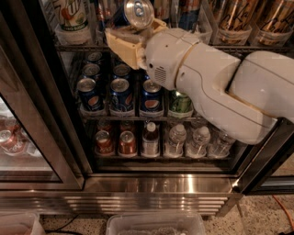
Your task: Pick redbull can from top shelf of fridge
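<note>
My gripper (134, 28) is at the top shelf (82, 47) of the fridge (55, 137), at the upper middle of the view. Its cream fingers (120, 43) are shut on a redbull can (137, 13). The can is tilted, with its shiny silver pull-tab top facing the camera and a little blue body showing behind. My white arm (216, 78) reaches in from the right and hides the right part of the middle rack. More tall cans (188, 13) stand in clear bins on the top shelf.
The rack below holds short blue Pepsi cans (119, 92) and a green can (180, 102). The lowest rack holds red cans (127, 140) and water bottles (174, 137). A glass door (23, 137) stands at the left. A clear bin (156, 225) lies on the floor.
</note>
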You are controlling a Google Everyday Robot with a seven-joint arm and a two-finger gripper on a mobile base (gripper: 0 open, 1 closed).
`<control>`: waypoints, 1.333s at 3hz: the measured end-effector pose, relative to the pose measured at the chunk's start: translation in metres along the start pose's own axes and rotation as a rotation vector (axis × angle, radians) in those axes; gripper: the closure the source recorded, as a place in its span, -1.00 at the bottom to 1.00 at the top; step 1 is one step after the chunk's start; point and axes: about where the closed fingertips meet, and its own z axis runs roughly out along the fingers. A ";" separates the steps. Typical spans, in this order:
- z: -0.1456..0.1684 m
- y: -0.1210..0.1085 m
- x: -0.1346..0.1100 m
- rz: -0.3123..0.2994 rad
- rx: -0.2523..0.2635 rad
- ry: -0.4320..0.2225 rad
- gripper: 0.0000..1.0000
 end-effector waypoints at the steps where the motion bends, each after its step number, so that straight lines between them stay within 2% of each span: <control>1: -0.011 0.005 0.012 -0.016 -0.032 0.035 1.00; 2: -0.019 0.006 0.034 -0.025 -0.054 0.092 1.00; 3: -0.045 0.008 0.059 -0.039 -0.064 0.144 1.00; 4: -0.045 0.009 0.057 -0.044 -0.068 0.142 1.00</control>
